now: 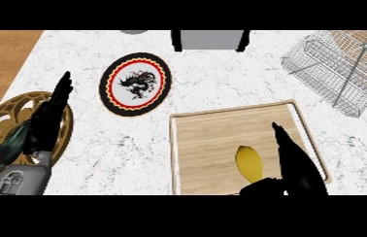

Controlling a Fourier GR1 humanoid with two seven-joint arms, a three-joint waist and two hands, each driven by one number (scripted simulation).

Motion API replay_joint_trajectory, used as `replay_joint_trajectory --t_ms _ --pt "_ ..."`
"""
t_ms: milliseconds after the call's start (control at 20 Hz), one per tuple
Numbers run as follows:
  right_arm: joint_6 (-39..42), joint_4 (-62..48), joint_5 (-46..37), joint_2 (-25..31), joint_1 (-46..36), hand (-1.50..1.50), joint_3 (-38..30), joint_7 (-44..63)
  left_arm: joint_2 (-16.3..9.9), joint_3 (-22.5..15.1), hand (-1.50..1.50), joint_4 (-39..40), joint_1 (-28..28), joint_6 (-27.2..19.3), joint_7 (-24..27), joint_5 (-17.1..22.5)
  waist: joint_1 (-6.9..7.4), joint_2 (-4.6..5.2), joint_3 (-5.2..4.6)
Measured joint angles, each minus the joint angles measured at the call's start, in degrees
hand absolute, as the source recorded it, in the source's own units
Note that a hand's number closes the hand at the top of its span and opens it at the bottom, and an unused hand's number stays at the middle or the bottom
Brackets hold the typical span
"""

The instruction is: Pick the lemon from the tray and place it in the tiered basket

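Now lemon (pixel 249 163) on tray (pixel 208 134), just left of right hand (pixel 294 165) fingers, straight, together.

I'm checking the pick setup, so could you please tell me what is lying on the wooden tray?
The tray holds one lemon, beside the right hand. The hand covers the tray's lower right part, so anything there is hidden.

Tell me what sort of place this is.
Most likely a kitchen counter: a white marble-patterned worktop carries a pale wooden tray with a yellow lemon on it, a round black-rimmed decorated plate, and a grey wire tiered basket at the right.
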State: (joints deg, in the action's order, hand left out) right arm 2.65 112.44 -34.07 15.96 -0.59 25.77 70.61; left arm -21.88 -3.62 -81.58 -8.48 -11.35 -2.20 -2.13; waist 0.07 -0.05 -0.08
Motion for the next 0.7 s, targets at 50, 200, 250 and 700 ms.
replay_joint_trajectory --t_ms 50,200,250,700 --pt "0.1 -0.69 -0.48 -0.78 0.02 -1.5 -0.08 -0.09 -0.02 0.16 0.0 -0.07 -0.16 0.17 -0.11 0.05 0.01 0.01 0.0" --pt "0.5 -1.96 -1.73 -2.86 0.28 -1.5 -0.45 -0.27 -0.03 0.4 0.0 -0.43 -0.07 0.61 -0.48 -0.02 0.02 0.02 0.02" --pt "0.74 -2.01 -1.99 -3.31 0.55 -1.5 -0.71 -0.2 0.26 0.21 0.0 -0.78 0.44 0.45 -0.3 -0.26 0.03 0.01 0.02" --pt "2.04 -6.42 -4.97 -8.42 0.9 -1.5 -2.97 -2.54 1.03 0.75 0.0 -1.3 -0.21 0.92 -1.62 -1.41 -0.08 0.06 0.05"
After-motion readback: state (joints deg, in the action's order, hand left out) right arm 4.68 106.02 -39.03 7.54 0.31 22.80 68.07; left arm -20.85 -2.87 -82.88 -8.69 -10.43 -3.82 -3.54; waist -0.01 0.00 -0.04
